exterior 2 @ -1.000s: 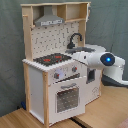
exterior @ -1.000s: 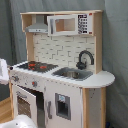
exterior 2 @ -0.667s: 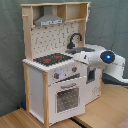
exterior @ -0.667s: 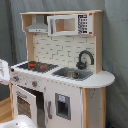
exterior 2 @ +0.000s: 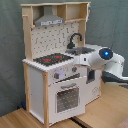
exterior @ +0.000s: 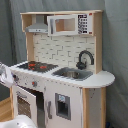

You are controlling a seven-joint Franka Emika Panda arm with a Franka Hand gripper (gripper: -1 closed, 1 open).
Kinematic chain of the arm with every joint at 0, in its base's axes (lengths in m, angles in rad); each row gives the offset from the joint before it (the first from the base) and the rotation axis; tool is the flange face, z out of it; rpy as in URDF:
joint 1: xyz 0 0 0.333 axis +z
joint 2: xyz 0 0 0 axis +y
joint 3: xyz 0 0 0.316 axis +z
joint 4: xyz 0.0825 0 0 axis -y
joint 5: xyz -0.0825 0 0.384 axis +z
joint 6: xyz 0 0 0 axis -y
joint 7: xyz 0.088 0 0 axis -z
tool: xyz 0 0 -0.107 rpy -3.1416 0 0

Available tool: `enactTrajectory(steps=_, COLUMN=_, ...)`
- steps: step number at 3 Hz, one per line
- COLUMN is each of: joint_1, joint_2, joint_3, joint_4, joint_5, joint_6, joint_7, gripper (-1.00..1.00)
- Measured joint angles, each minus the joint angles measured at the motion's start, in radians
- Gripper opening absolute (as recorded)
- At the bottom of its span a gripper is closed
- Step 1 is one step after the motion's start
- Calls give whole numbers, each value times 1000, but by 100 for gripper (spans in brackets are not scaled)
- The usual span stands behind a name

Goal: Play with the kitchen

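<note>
Standing unchanged, the kitchen (exterior: 60, 75) (exterior 2: 57, 75) — end effector (exterior 2: 76, 69) at its knobs, grip unreadable.

In the second exterior view the arm (exterior 2: 102, 60) is built of smooth, rounded white segments with a glossy shell. One joint cap carries a round light glowing bright blue, ringed by a dark band. Below the white shell a black section shows along its underside. In the first exterior view only white rounded pieces of the arm (exterior: 6, 75) show at the first exterior view's left edge and bottom corner.
</note>
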Motion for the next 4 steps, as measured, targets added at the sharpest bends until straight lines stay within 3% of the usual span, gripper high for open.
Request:
enactTrajectory(steps=2, joint_1=-18, joint_2=68, joint_3=21, joint_4=-17, joint_5=103, joint_6=-21, joint_7=-188, gripper=100)
enactTrajectory(steps=4, joint_1=-83, joint_2=168, joint_3=21, joint_4=-22, joint_5=148, joint_6=-23, joint_7=-377, gripper=100)
